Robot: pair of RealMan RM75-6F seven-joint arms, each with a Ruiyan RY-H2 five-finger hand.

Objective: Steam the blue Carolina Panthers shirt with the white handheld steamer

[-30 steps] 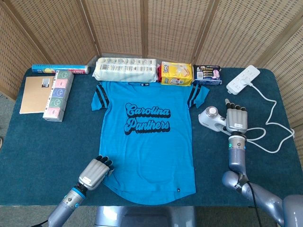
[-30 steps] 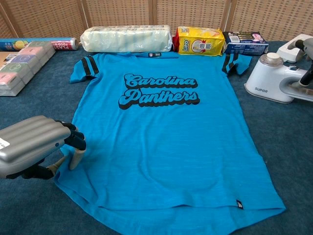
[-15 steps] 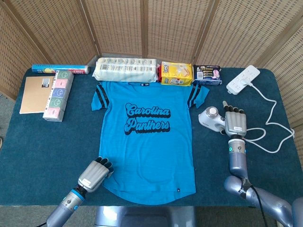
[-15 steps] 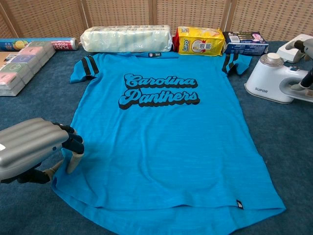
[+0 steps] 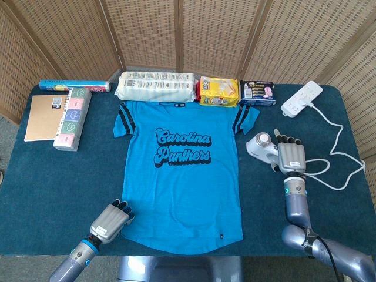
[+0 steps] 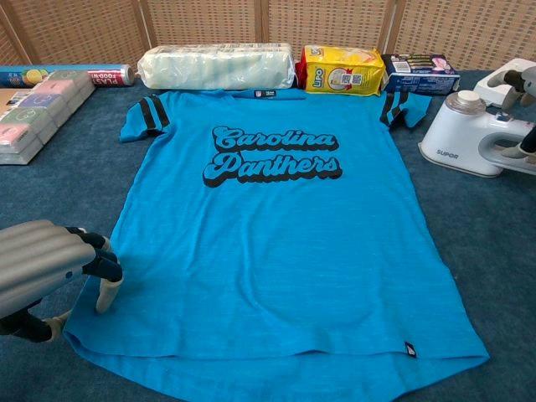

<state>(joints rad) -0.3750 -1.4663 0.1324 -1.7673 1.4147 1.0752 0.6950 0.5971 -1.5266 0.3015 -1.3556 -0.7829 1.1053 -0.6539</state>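
The blue Carolina Panthers shirt [image 5: 183,170] is spread flat on the desk [image 5: 53,176]. Its left edge just above the hem is touched by the left hand [image 5: 110,220]. The white handheld steamer [image 5: 262,147] is covered by the right hand [image 5: 291,157]; it is not gripped.

On the counter [image 5: 47,170]: one blue shirt [image 5: 182,176], with one white steamer [image 5: 262,147] just right of it and one white power strip [image 5: 302,98] further right. Behind the shirt's collar lie three packs: one white [image 5: 155,86], one yellow [image 5: 218,91], one dark [image 5: 257,93]. Left of the shirt: one brown notebook [image 5: 42,116], one pastel box [image 5: 73,118], one boxed roll [image 5: 73,86]. Two hands: left [image 5: 110,220], right [image 5: 291,157].
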